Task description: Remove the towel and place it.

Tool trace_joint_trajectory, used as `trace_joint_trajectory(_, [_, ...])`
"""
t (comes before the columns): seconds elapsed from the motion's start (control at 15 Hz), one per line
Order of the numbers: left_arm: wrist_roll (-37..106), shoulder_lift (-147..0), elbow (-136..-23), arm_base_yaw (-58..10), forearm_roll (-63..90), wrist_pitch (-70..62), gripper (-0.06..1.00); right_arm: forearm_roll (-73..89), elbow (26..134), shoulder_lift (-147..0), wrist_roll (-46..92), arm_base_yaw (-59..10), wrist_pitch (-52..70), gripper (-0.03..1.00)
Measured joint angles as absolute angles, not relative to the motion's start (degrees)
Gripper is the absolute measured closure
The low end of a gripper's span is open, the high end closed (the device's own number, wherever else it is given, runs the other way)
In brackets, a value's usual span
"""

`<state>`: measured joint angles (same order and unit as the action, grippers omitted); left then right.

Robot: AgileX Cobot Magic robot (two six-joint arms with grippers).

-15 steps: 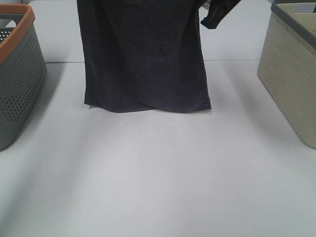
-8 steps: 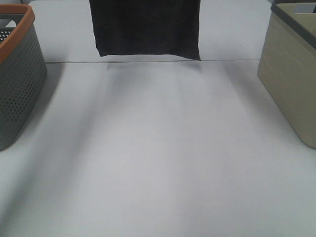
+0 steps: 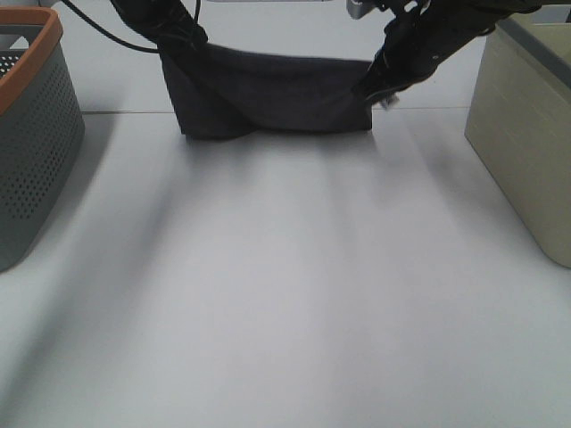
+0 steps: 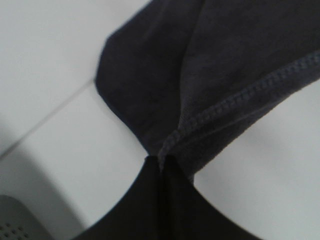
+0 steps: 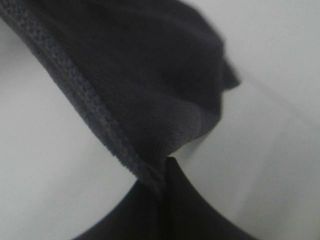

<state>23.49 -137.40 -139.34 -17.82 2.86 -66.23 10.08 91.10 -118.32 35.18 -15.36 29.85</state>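
Note:
The dark navy-grey towel (image 3: 268, 94) hangs stretched between both grippers at the far middle of the white table, its lower fold resting on the surface. My left gripper (image 3: 183, 40) is shut on the towel's left top corner. In the left wrist view the stitched hem (image 4: 240, 100) runs out from the closed left gripper (image 4: 161, 162). My right gripper (image 3: 379, 85) is shut on the right corner, where a tiny white tag (image 3: 388, 102) shows. The right wrist view has the hem (image 5: 85, 100) pinched at the right gripper (image 5: 164, 167).
A grey perforated basket with an orange rim (image 3: 31, 125) stands at the left edge. A beige bin with a dark rim (image 3: 526, 134) stands at the right. White table (image 3: 285, 294) spreads toward the near side.
The towel, first hanging long, rose toward the top of the view, then came down; now it sags low between both grippers with its fold on the table, and both arms are in view.

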Motion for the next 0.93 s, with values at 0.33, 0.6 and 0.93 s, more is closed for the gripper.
trace_joint_trajectory(0.33, [24.12,-137.45,-131.21,-17.88,10.6,-69.44,0.94,15.87,91.21,-118.26,34.49,-15.36,57.98,0.94])
trace_joint_trajectory(0.6, [25.61,-135.1,-119.23,-18.51,11.06,-69.39,0.94,15.64,91.21,-118.26,33.8,-15.36,65.49,0.94])
trace_joint_trajectory(0.93, [32.6,-124.39,-99.12,-18.51,10.71,-69.5,0.94,16.67,90.41,-122.21,32.54,-15.36,69.1,0.94])
